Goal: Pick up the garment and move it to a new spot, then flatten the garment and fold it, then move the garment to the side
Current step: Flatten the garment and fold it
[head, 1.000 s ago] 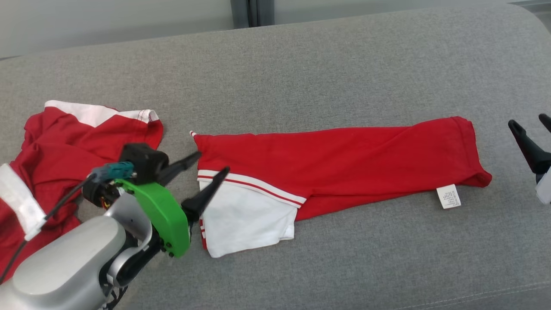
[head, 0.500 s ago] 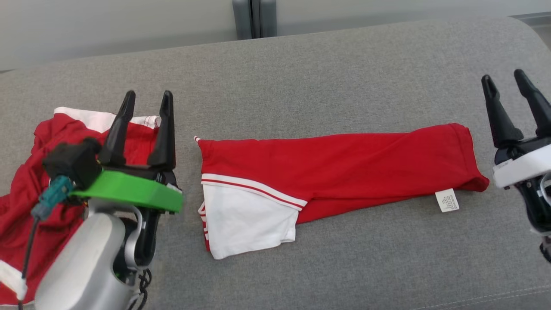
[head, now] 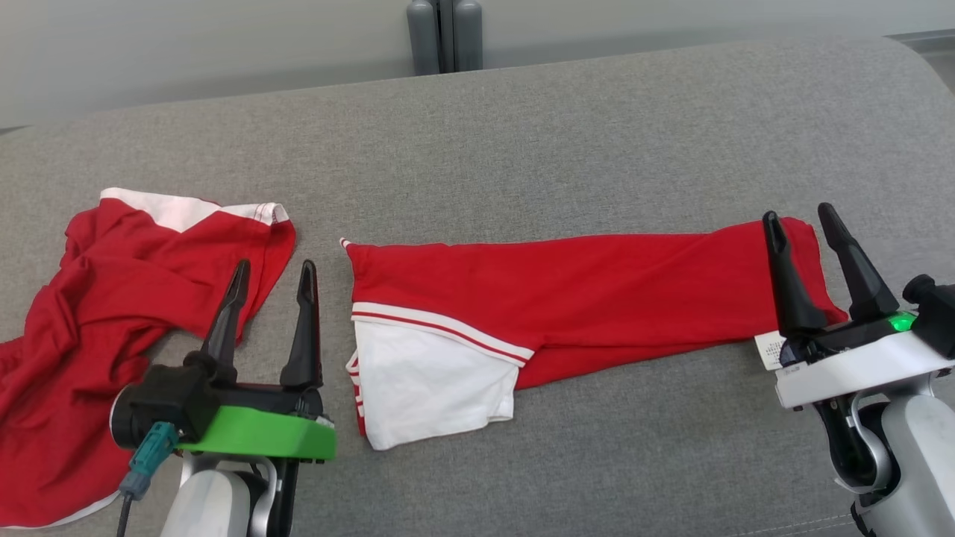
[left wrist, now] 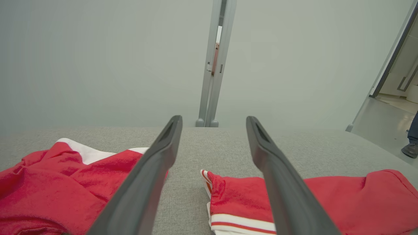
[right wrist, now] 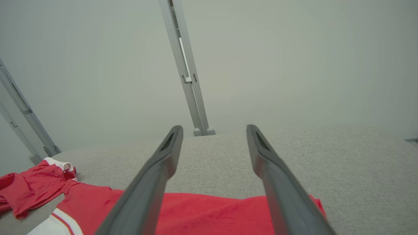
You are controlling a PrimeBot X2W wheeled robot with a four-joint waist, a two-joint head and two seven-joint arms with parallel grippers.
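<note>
Carrier: grey couch [head: 567,134], woven upholstery, rounded at its far right corner, with a pale wall [head: 186,45] behind its far edge.
Task item: folded garment [head: 597,287], red, laid as one long narrow band across the middle of the couch. It runs left to right and lies flat.
Garment, left end: white panel [head: 433,380], bordered above by red and white stripes, turned toward the couch's near edge.
Garment, right end: red hem. A white care label [head: 768,349] juts out on the near side, partly hidden behind the base of the right pincer.
Left pincer [head: 274,265]: two dark fingers spread wide, with nothing between them, on a green mount. It stands toward the near left of the couch, at the gap between the two garments. Its left finger shows against the edge of the second garment and its right finger against bare upholstery. Contact with the cloth cannot be told.
Right pincer [head: 798,212]: fingers spread wide, holding nothing, on a white mount with a small green light. From above, its left finger shows in front of the folded garment's right end and its right finger just past it. From its own wrist camera, red cloth lies beneath them. Whether they touch it cannot be told.
Second garment [head: 112,298]: red with white trim, crumpled, toward the couch's left edge, and just apart from the folded garment.
Background: grey post [head: 445,33] at the middle of the far edge. A person's shoe [left wrist: 410,149] is on the floor beyond the couch's right end.
</note>
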